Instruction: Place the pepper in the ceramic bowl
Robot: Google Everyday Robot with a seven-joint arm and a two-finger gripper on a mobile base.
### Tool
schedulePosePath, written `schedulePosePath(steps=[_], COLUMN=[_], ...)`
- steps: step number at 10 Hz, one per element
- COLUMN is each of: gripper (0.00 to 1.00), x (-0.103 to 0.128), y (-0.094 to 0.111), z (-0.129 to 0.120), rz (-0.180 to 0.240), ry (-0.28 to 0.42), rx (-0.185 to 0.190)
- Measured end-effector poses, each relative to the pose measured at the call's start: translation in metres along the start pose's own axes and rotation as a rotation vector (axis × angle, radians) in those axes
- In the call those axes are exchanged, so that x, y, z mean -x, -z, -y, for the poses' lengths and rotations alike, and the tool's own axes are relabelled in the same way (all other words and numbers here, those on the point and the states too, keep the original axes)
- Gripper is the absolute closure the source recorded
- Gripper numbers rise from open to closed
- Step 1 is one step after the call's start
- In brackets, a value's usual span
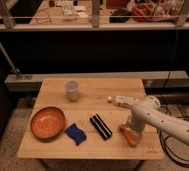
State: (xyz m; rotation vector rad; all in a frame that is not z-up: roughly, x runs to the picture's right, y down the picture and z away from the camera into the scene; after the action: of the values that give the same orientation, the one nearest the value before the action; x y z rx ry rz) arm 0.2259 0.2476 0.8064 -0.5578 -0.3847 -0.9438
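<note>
The pepper (pixel 129 135), a small tapered orange piece, lies on the wooden table (pixel 93 90) near its front right. The gripper (pixel 127 125) comes down from the white arm at the right and sits right over the pepper's upper end. The ceramic bowl (pixel 47 122), wide, shallow and orange-brown, stands at the table's front left, far from the gripper.
A black-and-white striped bar (pixel 101 126) lies left of the pepper. A blue cloth-like piece (pixel 76 133) lies between bar and bowl. A translucent white cup (pixel 71 90) stands at the back left. A railing and dark wall lie behind the table. Cables hang at the right.
</note>
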Motion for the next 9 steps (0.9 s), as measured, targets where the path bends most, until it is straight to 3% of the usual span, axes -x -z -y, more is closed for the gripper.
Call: schedulePosePath(steps=[9], gripper=[0.2], x=[0.004], y=[-0.011], z=[0.0], rz=[0.012], ry=[0.004], rx=[-0.016])
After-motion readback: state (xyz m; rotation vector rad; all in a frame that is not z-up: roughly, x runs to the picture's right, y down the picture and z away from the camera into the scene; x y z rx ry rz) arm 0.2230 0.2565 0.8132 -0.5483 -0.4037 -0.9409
